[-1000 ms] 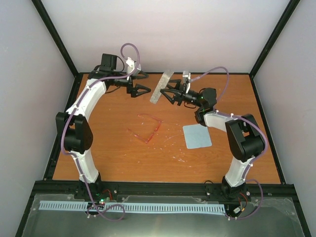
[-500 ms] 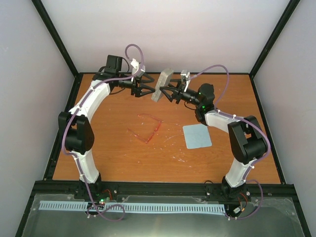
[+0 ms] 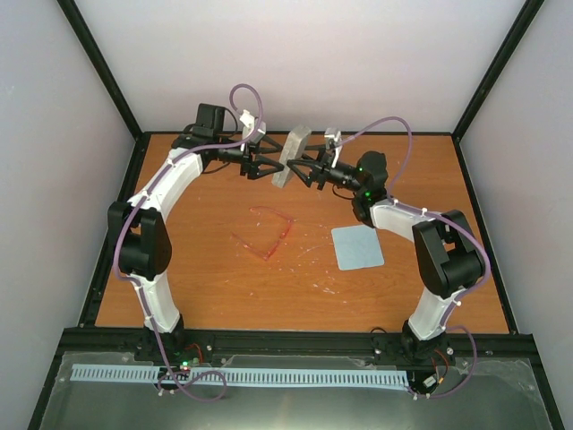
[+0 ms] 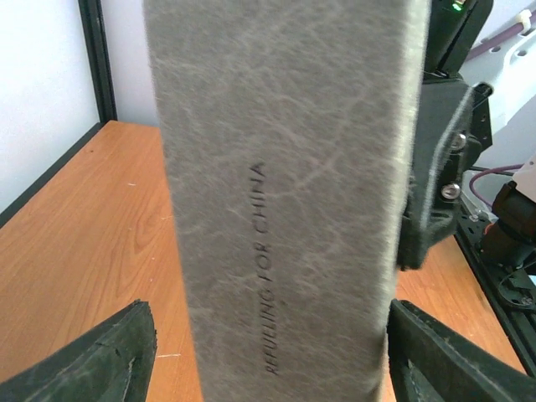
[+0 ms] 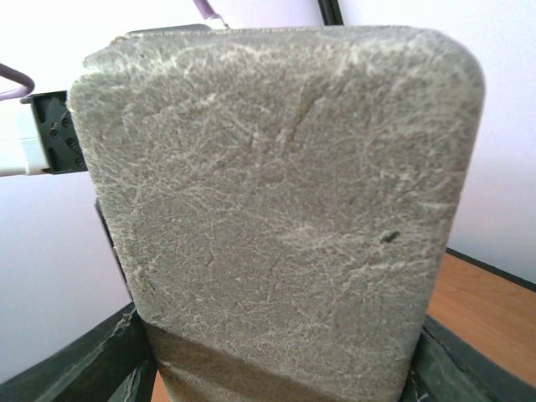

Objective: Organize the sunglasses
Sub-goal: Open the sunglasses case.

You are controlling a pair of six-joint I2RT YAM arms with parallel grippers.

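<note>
Above far table (image 3: 430,278) | right pincer (image 3: 302,171) pinching grey case (image 3: 292,152) | left pincer (image 3: 271,167) spread around it | sunglasses (image 3: 266,235) on tabletop

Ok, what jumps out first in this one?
The grey case, held aloft over the far middle of the table, pinched by the right gripper with the left gripper open around it. Nearer, the red sunglasses lie on the wood, a blue cloth to their right.

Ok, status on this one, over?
Right gripper shut on case, aloft. Left gripper open at case. Sunglasses on table, untouched. Cloth lies apart.
</note>
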